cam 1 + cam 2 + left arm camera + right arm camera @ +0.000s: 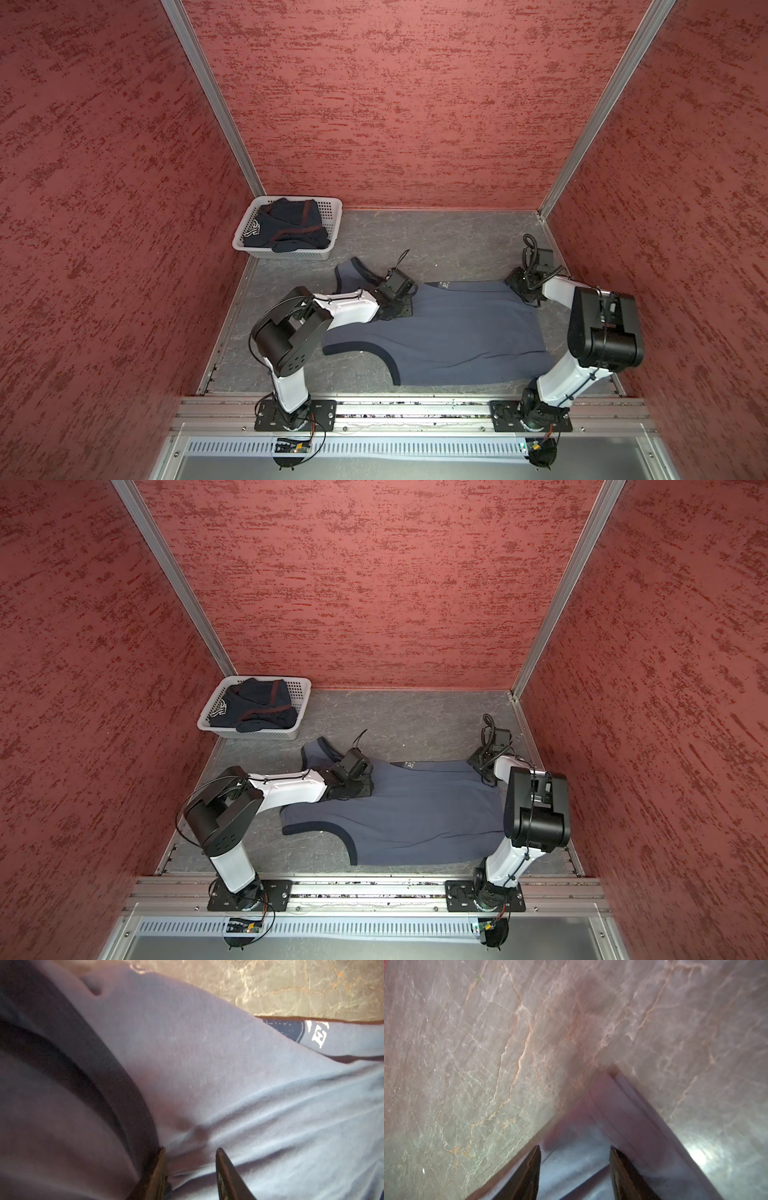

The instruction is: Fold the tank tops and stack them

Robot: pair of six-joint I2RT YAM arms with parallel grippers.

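Left end effector [190, 1150] at tank top [457, 332] trim, right end effector [575, 1147] over corner

The basket [286, 252] is sitting in the far left corner of the surface [436, 245], and the bundled tank top [286, 226] is lying inside it. The spread tank top [457, 332] is lying flat on the surface nearer the front, between the two arms, with one strap reaching up near the basket. The left tool [190, 1151] is standing over this top's far left part. The right tool [575, 1148] is standing at its far right corner, with bare surface lying beyond.
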